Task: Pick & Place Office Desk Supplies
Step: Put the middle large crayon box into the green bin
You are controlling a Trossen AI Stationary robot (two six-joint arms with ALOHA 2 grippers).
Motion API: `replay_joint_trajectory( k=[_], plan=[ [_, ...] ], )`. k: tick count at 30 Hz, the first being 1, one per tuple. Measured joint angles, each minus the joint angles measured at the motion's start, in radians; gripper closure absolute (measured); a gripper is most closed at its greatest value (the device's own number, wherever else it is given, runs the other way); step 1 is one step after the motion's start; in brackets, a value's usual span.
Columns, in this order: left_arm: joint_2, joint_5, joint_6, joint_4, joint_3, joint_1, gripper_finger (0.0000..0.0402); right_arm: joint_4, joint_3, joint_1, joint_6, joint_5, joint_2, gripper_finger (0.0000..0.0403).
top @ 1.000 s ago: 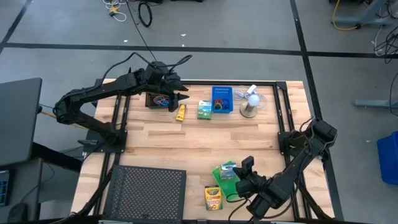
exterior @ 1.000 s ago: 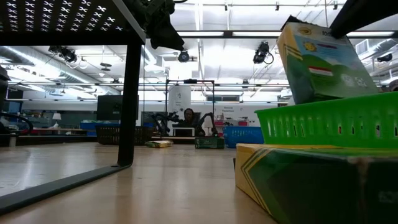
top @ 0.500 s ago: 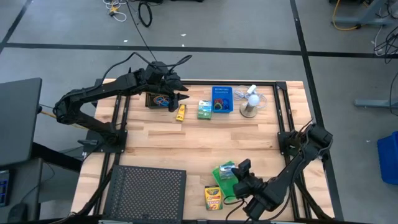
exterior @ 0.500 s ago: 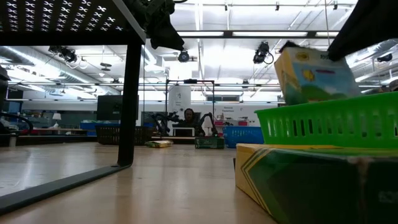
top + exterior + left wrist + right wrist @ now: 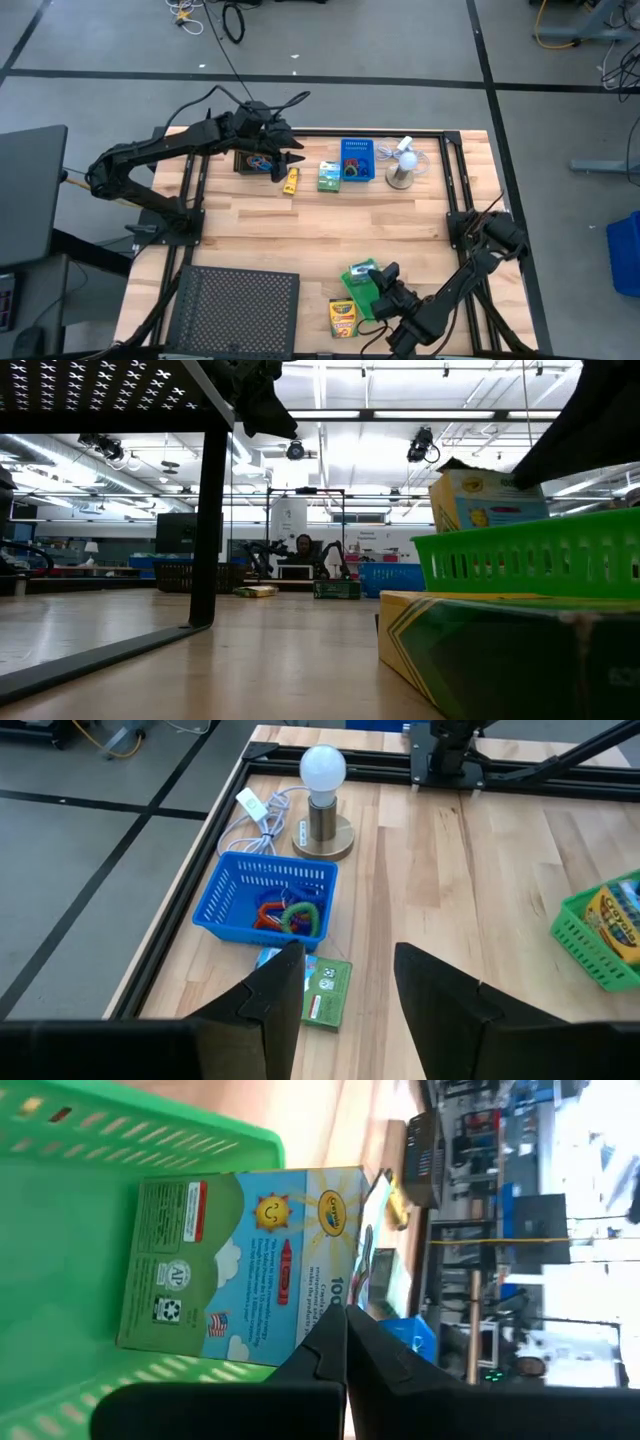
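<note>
Presently the step in hand appears to be the placing of a crayon box into the small green plastic bin (image 5: 362, 283), the landmark for all positions below. The right gripper (image 5: 384, 282) reaches over the bin from the table's near edge, its two dark fingers (image 5: 345, 1342) pressed together on the upper edge of a green-and-yellow cardboard crayon box (image 5: 245, 1260). This box leans against the bin's slatted wall (image 5: 520, 555), its top showing above the rim in the low view (image 5: 487, 500); whether its base rests on the bin floor cannot be told.

A second yellow crayon box (image 5: 343, 318) lies flat on the wooden table (image 5: 330, 225) just beside the bin, on its near side. A large flat black mesh tray (image 5: 236, 310) lies to the bin's left.

Well beyond the bin, along the far edge, stand a small blue plastic bin (image 5: 357, 160) holding coloured rubber-band loops (image 5: 288, 914), a green-white small box (image 5: 329, 176), a yellow tube (image 5: 291, 180), a black bin (image 5: 252, 162) and a white bulb lamp on a round base (image 5: 402, 166). The left gripper (image 5: 282, 160) waits there, over the black bin, fingers (image 5: 278, 990) parted and holding nothing.

The next move, by this judgement, calls for opening the right fingers so the box settles inside, then a straight withdrawal clear of the rim.
</note>
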Motion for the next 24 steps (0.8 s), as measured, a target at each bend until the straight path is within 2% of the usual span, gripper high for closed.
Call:
replay_joint_trajectory(
  k=[11, 17, 24],
  plan=[
    [0.0, -0.019, -0.007, 0.0, 0.0, -0.011, 0.0236, -0.005, 0.003, 0.007, 0.02, 0.113, 0.051, 0.0403],
    [0.0, -0.019, -0.008, 0.0, 0.0, -0.01, 0.0236, -0.004, 0.003, 0.004, -0.002, 0.107, 0.051, 0.0403],
    [0.0, -0.019, -0.008, 0.0, 0.0, -0.01, 0.0236, -0.005, 0.004, -0.022, 0.001, 0.031, 0.048, 0.0403]
  ],
)
